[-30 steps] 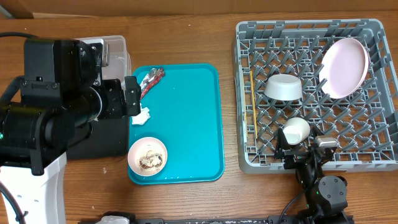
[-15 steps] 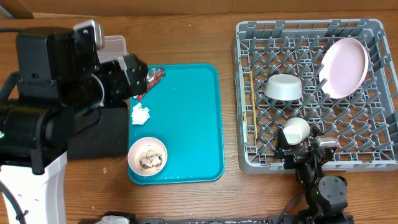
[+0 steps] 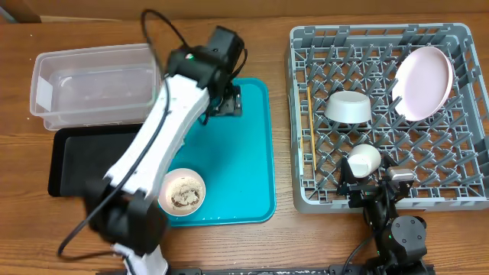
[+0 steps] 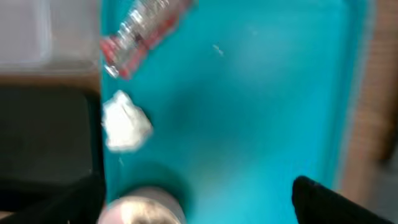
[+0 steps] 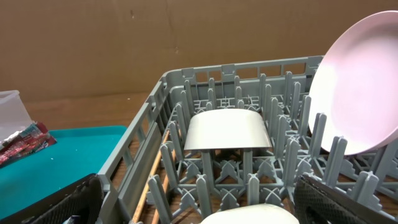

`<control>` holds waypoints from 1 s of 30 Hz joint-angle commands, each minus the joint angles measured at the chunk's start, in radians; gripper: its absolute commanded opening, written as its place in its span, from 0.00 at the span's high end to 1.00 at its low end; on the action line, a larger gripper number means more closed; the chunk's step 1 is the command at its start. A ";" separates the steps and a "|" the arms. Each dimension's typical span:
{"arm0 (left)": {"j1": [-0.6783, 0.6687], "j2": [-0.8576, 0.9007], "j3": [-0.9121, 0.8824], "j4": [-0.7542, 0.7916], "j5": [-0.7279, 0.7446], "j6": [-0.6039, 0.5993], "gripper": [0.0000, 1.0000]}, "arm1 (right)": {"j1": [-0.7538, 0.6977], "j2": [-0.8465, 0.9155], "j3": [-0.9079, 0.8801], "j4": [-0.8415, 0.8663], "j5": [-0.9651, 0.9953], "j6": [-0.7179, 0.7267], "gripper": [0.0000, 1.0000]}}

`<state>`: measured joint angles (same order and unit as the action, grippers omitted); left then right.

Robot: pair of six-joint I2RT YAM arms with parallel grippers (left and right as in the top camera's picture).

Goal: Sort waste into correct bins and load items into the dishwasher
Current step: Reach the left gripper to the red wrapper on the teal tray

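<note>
My left gripper [image 3: 226, 102] hangs open over the far part of the teal tray [image 3: 252, 160], holding nothing. In the left wrist view the red-and-silver wrapper [image 4: 143, 34] and the white napkin [image 4: 124, 121] lie along the tray's left edge. The small bowl with food scraps [image 3: 182, 191] sits at the tray's near corner. The dish rack [image 3: 458, 200] holds the pink plate [image 3: 422, 82] on edge, the upturned grey bowl [image 3: 348, 107], the white cup [image 3: 364, 159] and the chopsticks [image 3: 310, 137]. My right gripper [image 3: 378, 186] rests open at the rack's near edge, empty.
The clear tub [image 3: 92, 84] stands at the far left with the black tray [image 3: 76, 156] just in front of it. My left arm lies diagonally across the teal tray's left side, hiding the wrapper and napkin from overhead.
The left arm has swung from over the tub and black tray out to the far part of the teal tray, uncovering both bins. The right arm has not moved.
</note>
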<state>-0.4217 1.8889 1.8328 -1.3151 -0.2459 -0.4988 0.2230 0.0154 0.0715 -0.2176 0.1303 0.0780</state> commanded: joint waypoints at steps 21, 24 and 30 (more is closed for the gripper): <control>0.128 0.355 0.002 0.486 -0.135 0.316 0.10 | 0.000 -0.013 -0.005 0.006 0.000 0.003 0.00; 0.129 0.394 0.002 0.529 -0.153 0.360 0.11 | 0.000 -0.013 -0.005 0.006 0.000 0.003 0.00; 0.130 0.443 0.002 0.573 -0.258 0.372 0.16 | 0.000 -0.013 -0.005 0.006 0.000 0.003 0.00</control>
<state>-0.2882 2.3100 1.8328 -0.7544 -0.4431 -0.1604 0.2230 0.0154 0.0715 -0.2176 0.1310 0.0784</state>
